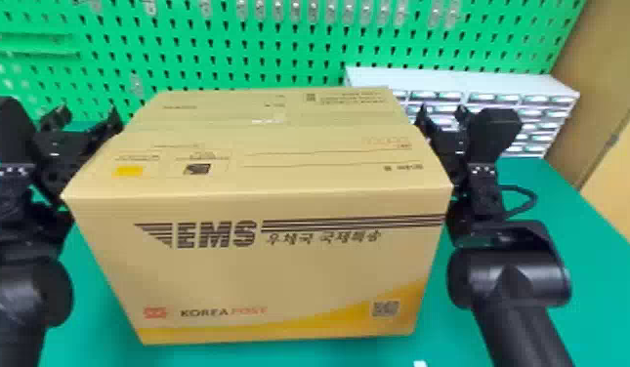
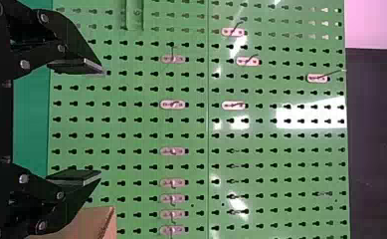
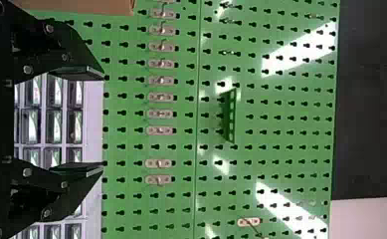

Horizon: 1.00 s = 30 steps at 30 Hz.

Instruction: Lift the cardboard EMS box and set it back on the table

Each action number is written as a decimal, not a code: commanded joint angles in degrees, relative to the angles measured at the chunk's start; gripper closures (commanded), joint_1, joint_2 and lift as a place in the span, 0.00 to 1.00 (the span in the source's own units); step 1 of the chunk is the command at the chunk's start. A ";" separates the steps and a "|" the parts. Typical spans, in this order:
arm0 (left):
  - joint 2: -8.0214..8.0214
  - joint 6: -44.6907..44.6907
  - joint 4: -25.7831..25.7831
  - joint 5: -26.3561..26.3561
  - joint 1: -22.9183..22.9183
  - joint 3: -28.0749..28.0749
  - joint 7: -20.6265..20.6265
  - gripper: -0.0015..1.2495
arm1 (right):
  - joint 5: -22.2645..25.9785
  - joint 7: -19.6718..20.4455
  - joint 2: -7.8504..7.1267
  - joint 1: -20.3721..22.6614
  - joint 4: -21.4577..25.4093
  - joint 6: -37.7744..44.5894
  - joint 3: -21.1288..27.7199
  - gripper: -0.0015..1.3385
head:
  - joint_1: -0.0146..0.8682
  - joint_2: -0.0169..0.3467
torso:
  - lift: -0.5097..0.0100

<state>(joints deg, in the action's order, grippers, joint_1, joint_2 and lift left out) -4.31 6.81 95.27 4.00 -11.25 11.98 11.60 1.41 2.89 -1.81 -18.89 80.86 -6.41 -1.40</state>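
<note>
1. Bracing the large tan cardboard EMS box (image 1: 279, 280) between the left hand (image 2: 100, 122) and the right hand (image 3: 103, 120) is judged to be the step in hand, for a lift or for a lowering.
2. The left hand is spread wide, with nothing held between its two flat black fingers. The right hand is likewise spread, its fingers empty.
3. The box is placed upright to the right of the left hand and to the left of the right hand, its lettered front face reaching nearer the robot than either set of fingertips. Whether it is squeezed, and whether its base is clear of the green counter (image 1: 592, 244), cannot be told for sure.
4. Inward pressure should be matched from both sides, firm enough for friction to carry the load but gentle enough that the cardboard walls are not buckled.
5. Both hands should be raised or lowered at one pace; if one is allowed to lag, the box may be tipped or let slip.
6. Room should be left before the green perforated pegboard (image 1: 279, 41) ahead of both hands and the pale drawer cabinet (image 1: 474, 81) beyond the right hand.
7. Pressure should be released only once the whole base is felt to be supported.
</note>
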 commanded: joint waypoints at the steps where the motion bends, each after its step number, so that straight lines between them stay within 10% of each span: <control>1: 0.00 -0.04 0.09 0.04 0.00 -0.03 0.00 0.40 | 0.00 0.01 0.05 -0.01 0.00 0.00 0.00 0.44 | 0.78 0.00 | 0.80; 30: 0.00 0.05 0.09 0.13 0.00 -0.03 0.00 0.40 | 0.00 0.01 0.14 -0.09 0.00 0.17 0.17 0.44 | 0.78 0.00 | 0.80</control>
<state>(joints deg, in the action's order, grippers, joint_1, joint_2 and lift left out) -4.31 6.82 95.36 4.13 -11.25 11.91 11.60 1.41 2.90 -1.67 -18.99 80.86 -6.33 -1.24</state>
